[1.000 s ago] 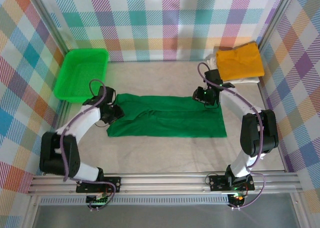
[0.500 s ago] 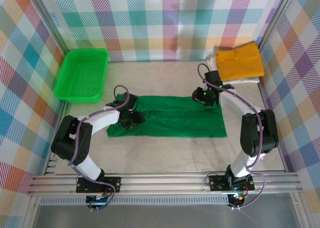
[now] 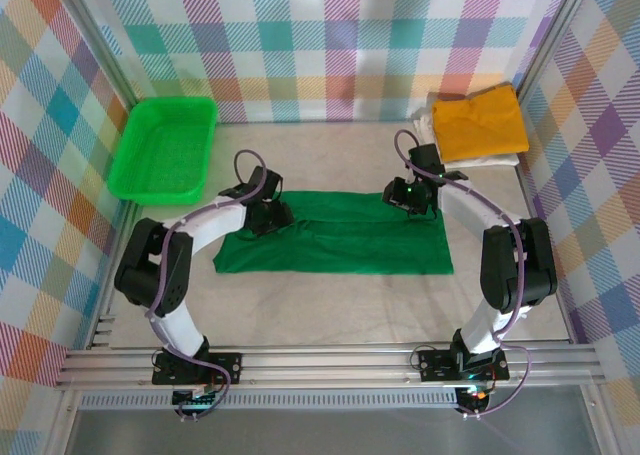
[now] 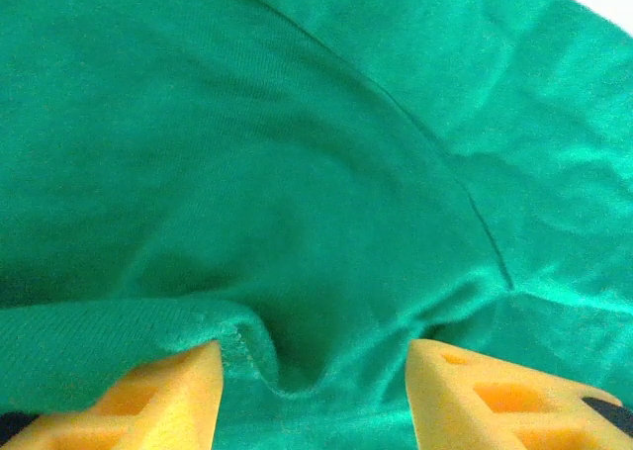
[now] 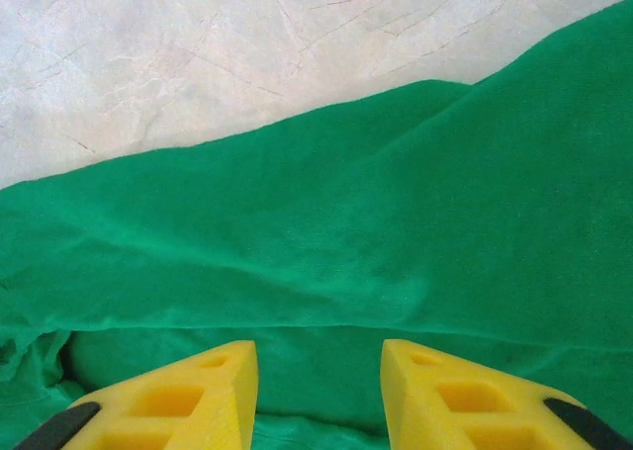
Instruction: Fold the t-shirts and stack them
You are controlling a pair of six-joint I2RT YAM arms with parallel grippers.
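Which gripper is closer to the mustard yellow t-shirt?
Right. The right gripper sits near the yellow t-shirt, slightly to its left; the left gripper is far to its left, on the green t-shirt.

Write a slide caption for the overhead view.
Left arm and right arm reach onto a dark green t-shirt on the table; a mustard t-shirt tops a white one.

Bare table lies open along the whole near side of the green shirt, up to the rail. Beyond the shirt's far edge, a clear strip runs to the back wall. That strip is bounded by the basket off the shirt's far-left corner and the yellow shirt piled off its far-right corner. The left arm crosses the shirt's left end and the right arm curves round its right end, leaving the middle free.
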